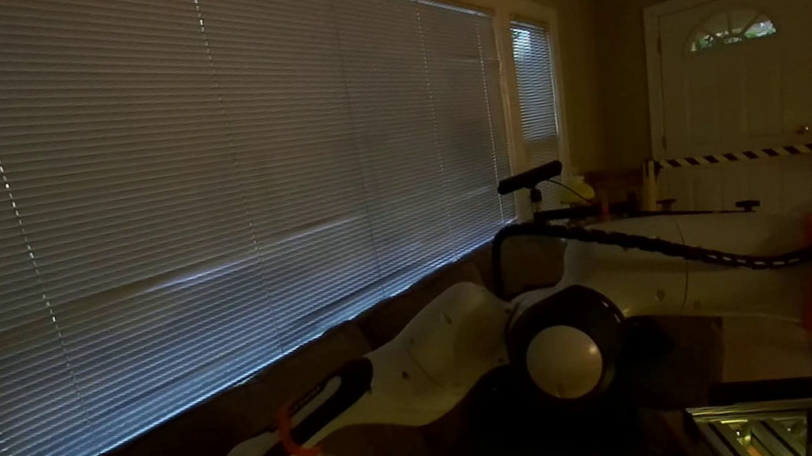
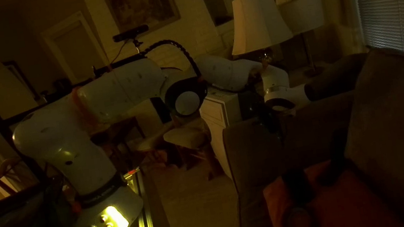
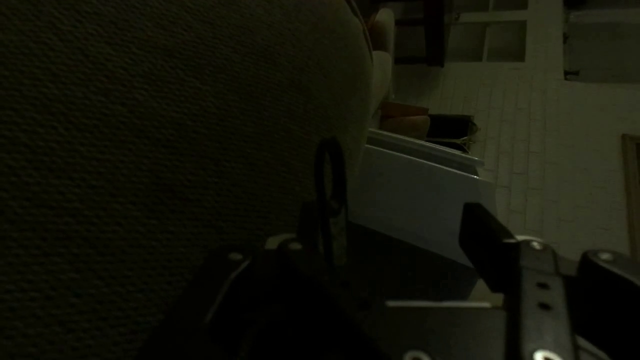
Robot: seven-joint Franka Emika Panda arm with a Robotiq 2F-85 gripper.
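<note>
By the spread jaws, a dark looped object (image 3: 337, 205) points lengthwise up the wrist view, loop uppermost.

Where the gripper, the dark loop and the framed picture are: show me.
Gripper (image 3: 392, 220): wrist view, midway between its fingertips.
Dark loop (image 3: 340, 175): wrist view, right side of its rim.
Framed picture (image 2: 142, 5): in an exterior view, middle of its image.

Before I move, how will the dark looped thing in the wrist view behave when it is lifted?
The dark looped thing is likely light, since its band looks slim. It is probably rather stiff, as the loop shows an open oval. Its material is too dark to tell.
</note>
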